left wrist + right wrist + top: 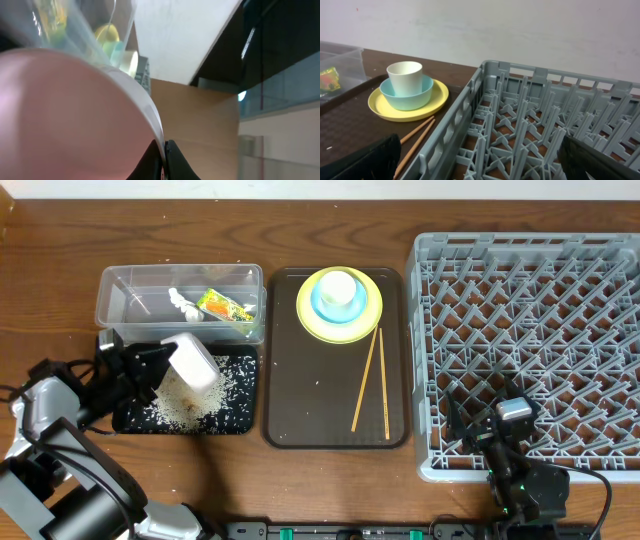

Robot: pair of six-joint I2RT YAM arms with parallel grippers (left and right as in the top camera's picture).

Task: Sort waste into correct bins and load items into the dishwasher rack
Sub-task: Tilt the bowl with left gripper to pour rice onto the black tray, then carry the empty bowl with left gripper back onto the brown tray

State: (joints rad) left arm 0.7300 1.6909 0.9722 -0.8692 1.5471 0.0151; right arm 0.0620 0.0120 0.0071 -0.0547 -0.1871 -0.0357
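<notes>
Left end effector (160,368) pinches the white bowl's (192,363) rim, tipping it over the black tray (246,416) so the rice grains (228,376) land there. Right end effector (490,418) hovers wide open at the dishwasher rack's (530,280) near edge, likely ready for dishes.

The white bowl (75,115) fills the left wrist view's lower left as a pinkish blur, cut off by the edges.
</notes>
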